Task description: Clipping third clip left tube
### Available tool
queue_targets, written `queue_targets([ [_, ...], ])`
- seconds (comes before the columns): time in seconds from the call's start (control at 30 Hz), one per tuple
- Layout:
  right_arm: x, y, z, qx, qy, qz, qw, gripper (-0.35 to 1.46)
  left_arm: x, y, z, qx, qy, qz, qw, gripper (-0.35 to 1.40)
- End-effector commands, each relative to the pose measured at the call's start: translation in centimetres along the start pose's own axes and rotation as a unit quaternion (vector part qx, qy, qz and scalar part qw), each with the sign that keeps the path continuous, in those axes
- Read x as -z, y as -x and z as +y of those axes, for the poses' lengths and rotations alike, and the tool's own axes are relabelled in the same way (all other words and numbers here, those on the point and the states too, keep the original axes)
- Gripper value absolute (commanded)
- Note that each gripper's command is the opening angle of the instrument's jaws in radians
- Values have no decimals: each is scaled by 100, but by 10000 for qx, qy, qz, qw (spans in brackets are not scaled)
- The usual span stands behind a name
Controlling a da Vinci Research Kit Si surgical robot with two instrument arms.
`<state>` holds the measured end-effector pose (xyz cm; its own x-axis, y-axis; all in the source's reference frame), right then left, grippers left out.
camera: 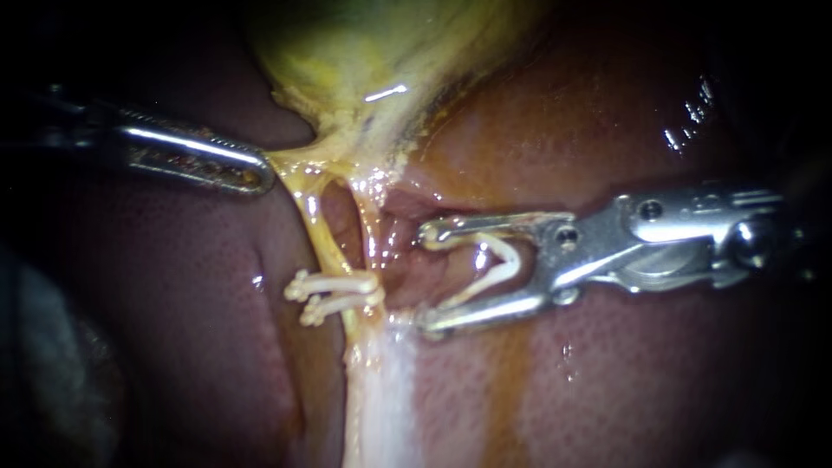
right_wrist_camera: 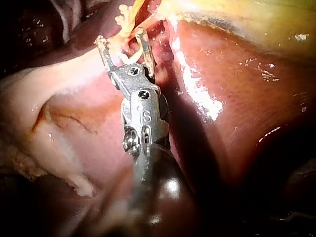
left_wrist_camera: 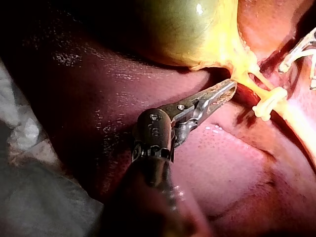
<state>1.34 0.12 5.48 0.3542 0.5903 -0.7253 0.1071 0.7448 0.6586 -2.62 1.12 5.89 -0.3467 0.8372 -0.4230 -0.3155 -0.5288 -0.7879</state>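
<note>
At upper left, the left instrument (camera: 258, 173) had its jaws closed on a yellow fringe of the gallbladder (camera: 381, 52), holding it taut. Left of centre, the left tube (camera: 319, 227) ran down from that fringe, with two clips (camera: 336, 293) across its lower end, one just under the other. The right tube (camera: 367, 227) lay beside it. At centre right, the right instrument (camera: 425, 277) had its jaws wide, a third clip (camera: 501, 263) seated between them and touching both. Its tips were beside the right tube, not around the left tube. I judged the third clip had yet to be carried across, closed and released.
</note>
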Motion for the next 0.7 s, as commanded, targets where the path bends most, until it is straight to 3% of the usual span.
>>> queue_targets([
  [0.03,-5,-1,2,-84,1,6,10000,46,-1,0,0,1,-3,0,10000,-35],
  [0.33,-36,-4,27,-802,79,118,9967,46,-2,0,1,2,-10,3,10000,-35],
  [0.7,-38,22,51,-1189,111,112,9928,46,-4,0,1,3,-14,5,10000,-35],
])
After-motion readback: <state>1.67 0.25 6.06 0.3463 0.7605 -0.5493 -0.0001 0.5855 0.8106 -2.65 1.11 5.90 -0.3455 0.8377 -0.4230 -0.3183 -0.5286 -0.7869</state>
